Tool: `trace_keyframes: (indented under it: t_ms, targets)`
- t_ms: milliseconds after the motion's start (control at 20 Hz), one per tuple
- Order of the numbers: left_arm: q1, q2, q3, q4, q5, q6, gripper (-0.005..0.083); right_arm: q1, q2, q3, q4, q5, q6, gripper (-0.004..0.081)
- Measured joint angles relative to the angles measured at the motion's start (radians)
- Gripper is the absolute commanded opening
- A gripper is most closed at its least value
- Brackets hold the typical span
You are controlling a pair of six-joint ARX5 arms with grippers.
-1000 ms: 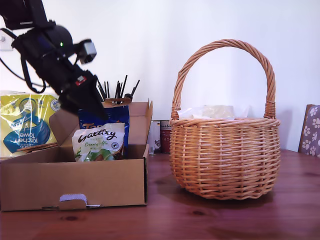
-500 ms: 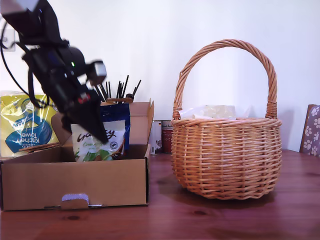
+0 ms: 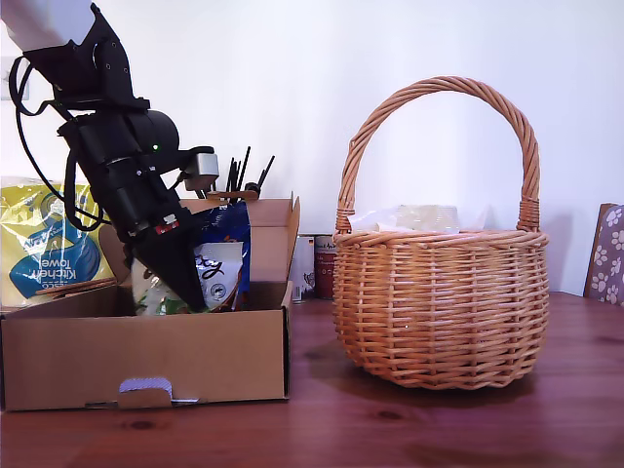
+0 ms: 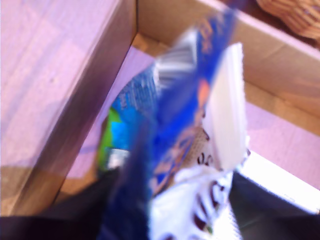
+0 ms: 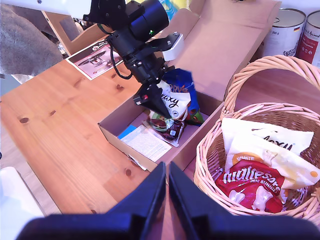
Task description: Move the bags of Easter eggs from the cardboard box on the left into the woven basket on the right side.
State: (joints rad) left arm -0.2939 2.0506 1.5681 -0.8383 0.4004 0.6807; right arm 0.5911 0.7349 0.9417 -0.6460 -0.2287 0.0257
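My first tool [image 3: 187, 285]: down inside the box [image 3: 146, 356], against the pouches standing there. Its wrist view is blurred. A dark finger [image 4: 75, 215] shows on each side of the pouches, but I cannot tell whether they are pinching.
My second tool [image 5: 167, 200]: fingers pressed together with only a slim line between them and nothing held. It hangs above the tabletop [image 5: 60, 130] at the box's front corner, the one nearest the basket [image 5: 210, 165].
Galaxy bag [image 3: 220, 273]: upright in the box, leaning on the blue bag behind it. The tip of my first tool [image 5: 152, 102] lies across its front. Close up I see its white face and dark script [image 4: 185, 210].
Blue bag [image 3: 231, 224]: upright in the box behind the Galaxy bag, with its top above the box wall. It fills the middle of the first wrist view [image 4: 175, 125].
Box: on the tabletop [image 3: 439, 429] with its lid flap up. A flat leaflet [image 5: 147, 142] lies on its floor beside the pouches.
Basket [image 3: 439, 312]: just beside the box, towards the exterior view's right, and taller than it.
In the basket: a white-orange bag [image 5: 260, 175] with a red logo, lying on a cream bag [image 5: 272, 135].
Towel pack [image 3: 44, 244]: behind the box.
Cans [image 5: 287, 30]: behind the box and basket.
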Motion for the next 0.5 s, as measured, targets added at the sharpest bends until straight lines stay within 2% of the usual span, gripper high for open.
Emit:
trace_keyframes:
  t_ms: [350, 500]
  targets:
    - [0.0, -0.008, 0.0, -0.029, 0.002, 0.0, 0.008, 0.0, 0.0, 0.0, 0.0, 0.0, 0.0, -0.0012]
    - [-0.001, -0.061, -0.001, -0.05, -0.006, 0.0, 0.008, 0.0, 0.0, 0.0, 0.0, 0.0, 0.0, -0.0012]
